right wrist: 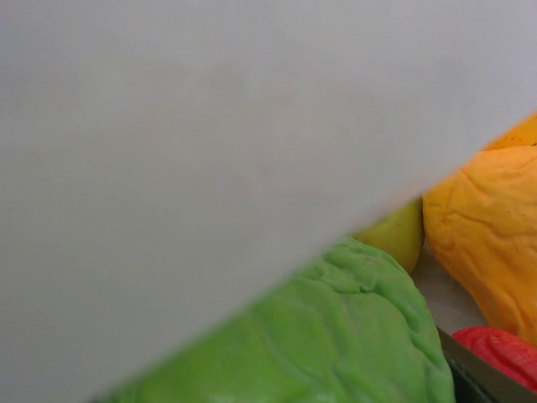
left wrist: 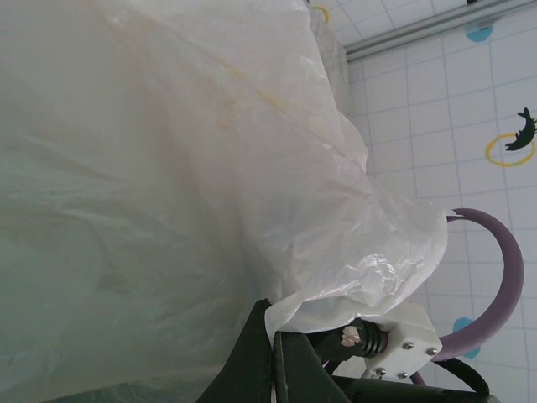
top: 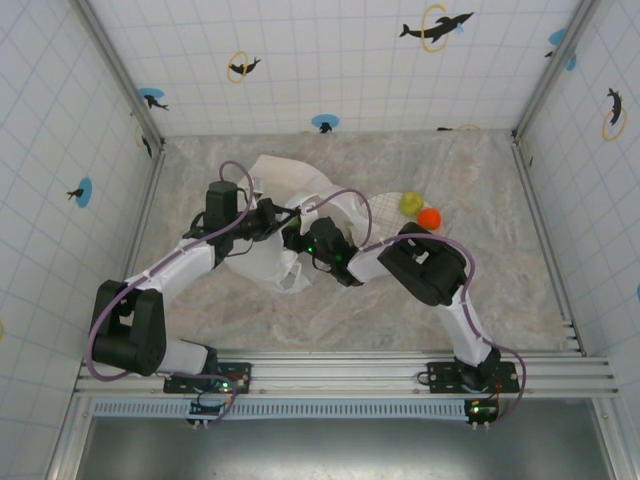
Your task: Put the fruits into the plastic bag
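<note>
The plastic bag point(top: 285, 195) lies in the middle of the table point(top: 500, 290). The plate point(top: 385, 207) sits just to the right of the bag, and at the plate's edge away from the bag two fruits touch each other, the nearer fruit point(top: 410, 203) beside the farther fruit point(top: 430, 217). The left gripper point(top: 272, 222) reaches the bag from its left and has the bag's edge between its fingers point(left wrist: 260, 361). The right gripper point(top: 298, 238) comes in from the bag's right, where more fruits point(right wrist: 352, 336) lie packed together under the bag's sheet.
</note>
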`<action>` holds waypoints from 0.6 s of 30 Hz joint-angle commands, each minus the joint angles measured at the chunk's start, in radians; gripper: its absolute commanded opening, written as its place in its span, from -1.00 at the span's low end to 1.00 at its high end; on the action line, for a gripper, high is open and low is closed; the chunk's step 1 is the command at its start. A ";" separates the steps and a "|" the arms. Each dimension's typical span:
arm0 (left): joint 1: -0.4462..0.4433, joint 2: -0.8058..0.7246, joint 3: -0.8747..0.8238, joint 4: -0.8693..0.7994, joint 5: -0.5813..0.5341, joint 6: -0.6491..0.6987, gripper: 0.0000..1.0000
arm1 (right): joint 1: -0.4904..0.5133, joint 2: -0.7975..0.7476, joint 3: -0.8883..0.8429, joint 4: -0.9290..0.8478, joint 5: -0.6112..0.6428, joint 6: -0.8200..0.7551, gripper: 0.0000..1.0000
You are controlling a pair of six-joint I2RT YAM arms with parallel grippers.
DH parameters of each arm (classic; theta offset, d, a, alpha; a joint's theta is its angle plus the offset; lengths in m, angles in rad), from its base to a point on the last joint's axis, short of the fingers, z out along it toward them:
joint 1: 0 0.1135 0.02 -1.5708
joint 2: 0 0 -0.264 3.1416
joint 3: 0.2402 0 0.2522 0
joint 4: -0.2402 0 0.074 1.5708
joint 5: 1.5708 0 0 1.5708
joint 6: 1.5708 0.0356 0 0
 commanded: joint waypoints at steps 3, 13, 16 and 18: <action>0.010 -0.008 -0.003 0.015 0.004 0.001 -1.00 | 0.003 -0.007 -0.005 -0.011 -0.001 -0.001 0.55; 0.016 -0.007 -0.005 0.011 0.002 0.004 -1.00 | -0.001 -0.115 -0.027 -0.053 -0.068 -0.060 0.79; 0.019 -0.008 -0.005 0.011 0.002 0.006 -1.00 | -0.003 -0.142 -0.048 -0.061 -0.068 -0.074 0.81; 0.018 -0.008 -0.007 0.009 0.001 0.008 -1.00 | -0.008 -0.160 -0.066 -0.063 -0.074 -0.077 0.81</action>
